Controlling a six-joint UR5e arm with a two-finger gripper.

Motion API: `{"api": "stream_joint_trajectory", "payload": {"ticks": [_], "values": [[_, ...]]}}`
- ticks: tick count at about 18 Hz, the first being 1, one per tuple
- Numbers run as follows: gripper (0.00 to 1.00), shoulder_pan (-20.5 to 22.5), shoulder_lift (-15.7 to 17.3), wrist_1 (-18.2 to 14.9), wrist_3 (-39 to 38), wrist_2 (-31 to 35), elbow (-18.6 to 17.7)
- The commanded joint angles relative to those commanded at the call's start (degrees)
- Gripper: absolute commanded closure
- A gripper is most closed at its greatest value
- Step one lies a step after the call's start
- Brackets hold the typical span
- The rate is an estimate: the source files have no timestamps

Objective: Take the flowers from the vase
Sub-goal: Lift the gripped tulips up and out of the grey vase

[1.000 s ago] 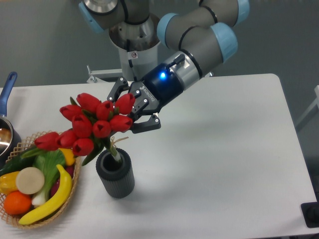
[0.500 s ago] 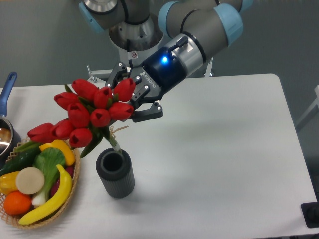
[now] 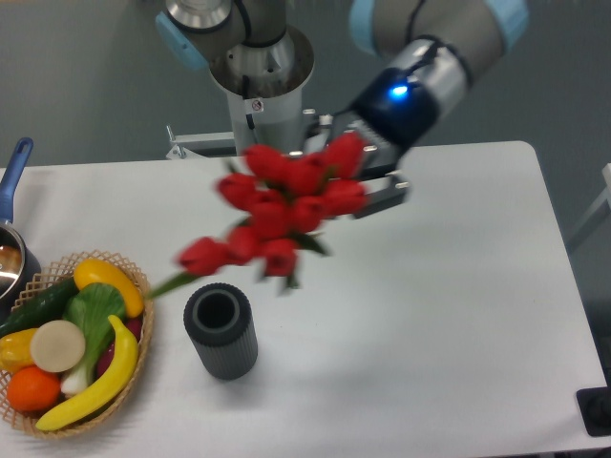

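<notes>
The flowers [image 3: 286,205], a bunch of bright red tulip buds with green stems and leaves, hang blurred in the air above the table, clear of the vase. My gripper [image 3: 358,176] is shut on the bunch at its upper right end, its fingers partly hidden behind the buds. The vase [image 3: 221,331], a dark grey ribbed cylinder, stands upright and empty on the white table [image 3: 430,286], below and left of the flowers.
A woven basket [image 3: 134,367] with a banana, an orange, green vegetables and other fruit sits at the table's front left. A blue-handled metal pot [image 3: 11,248] stands at the left edge. The robot's base [image 3: 258,86] rises behind the table's far edge.
The gripper has lifted the flowers fully out of the vase and carried them up and to the right. The vase has stayed in place and is now empty.
</notes>
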Motion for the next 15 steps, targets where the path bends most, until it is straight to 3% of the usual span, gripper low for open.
{"api": "stream_joint_trajectory", "payload": {"ticks": [6,15], "values": [[0.64,5.29,-3.34,0.26,6.33,-2.73,-0.18],[0.64,8.72,-3.17,0.35,6.60,-2.47,-2.46]]}}
